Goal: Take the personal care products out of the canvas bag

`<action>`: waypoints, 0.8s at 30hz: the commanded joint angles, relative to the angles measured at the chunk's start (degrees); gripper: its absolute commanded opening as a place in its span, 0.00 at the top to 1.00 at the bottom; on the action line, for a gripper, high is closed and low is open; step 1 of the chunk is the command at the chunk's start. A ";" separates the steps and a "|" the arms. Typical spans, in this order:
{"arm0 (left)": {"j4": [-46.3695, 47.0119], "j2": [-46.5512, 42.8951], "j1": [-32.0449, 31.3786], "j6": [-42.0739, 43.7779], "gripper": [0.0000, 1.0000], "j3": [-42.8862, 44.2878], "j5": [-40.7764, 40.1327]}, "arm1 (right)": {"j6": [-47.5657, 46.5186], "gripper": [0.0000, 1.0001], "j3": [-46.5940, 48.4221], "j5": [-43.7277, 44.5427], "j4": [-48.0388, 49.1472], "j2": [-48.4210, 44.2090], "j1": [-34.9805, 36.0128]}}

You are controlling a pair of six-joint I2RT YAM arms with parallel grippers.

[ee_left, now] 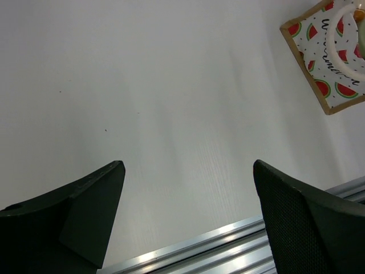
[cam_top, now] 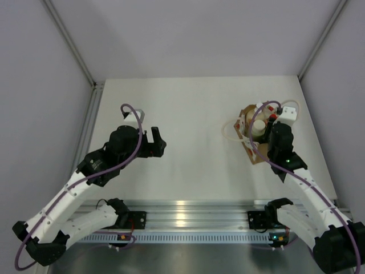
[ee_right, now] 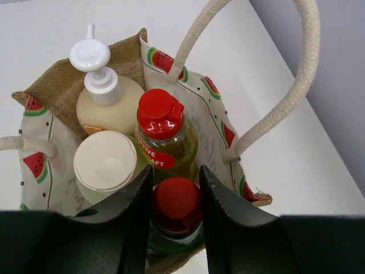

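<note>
The canvas bag (ee_right: 54, 91) stands at the back right of the table, also seen in the top view (cam_top: 254, 155) and at the edge of the left wrist view (ee_left: 326, 74). Inside stand a peach pump bottle (ee_right: 111, 105), a cream cylinder (ee_right: 105, 162), a yellow-green bottle (ee_right: 168, 145) with a red cap, and a dark green bottle (ee_right: 174, 231). My right gripper (ee_right: 175, 197) reaches into the bag from above and is shut on the dark green bottle's red cap. My left gripper (ee_left: 188, 165) hovers open over bare table at mid left (cam_top: 158, 142), holding nothing.
White rope handles (ee_right: 299, 85) arch up on both sides of the bag's mouth, close to my right fingers. The aluminium rail (ee_left: 228, 245) runs along the near table edge under my left gripper. Grey walls enclose the table on three sides.
</note>
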 commanded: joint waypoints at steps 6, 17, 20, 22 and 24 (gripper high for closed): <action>-3.28 -5.44 -0.10 6.71 0.02 2.57 -9.77 | -2.52 1.00 7.32 1.79 2.59 -0.67 -0.20; -2.75 -9.40 -0.10 4.96 0.02 -3.67 -15.66 | -4.19 1.00 12.51 1.80 1.80 -2.34 -0.20; -2.67 -9.05 -0.10 4.78 0.02 -3.68 -15.31 | -4.72 1.00 14.71 1.36 -0.65 -2.43 -0.20; -2.67 -8.96 -0.10 4.69 0.02 -3.76 -15.22 | -5.07 1.00 16.99 1.01 -1.71 -2.34 -0.20; -2.67 -9.05 -0.10 4.60 0.02 -3.94 -15.13 | -5.51 1.00 19.70 0.83 -3.64 -1.99 -0.20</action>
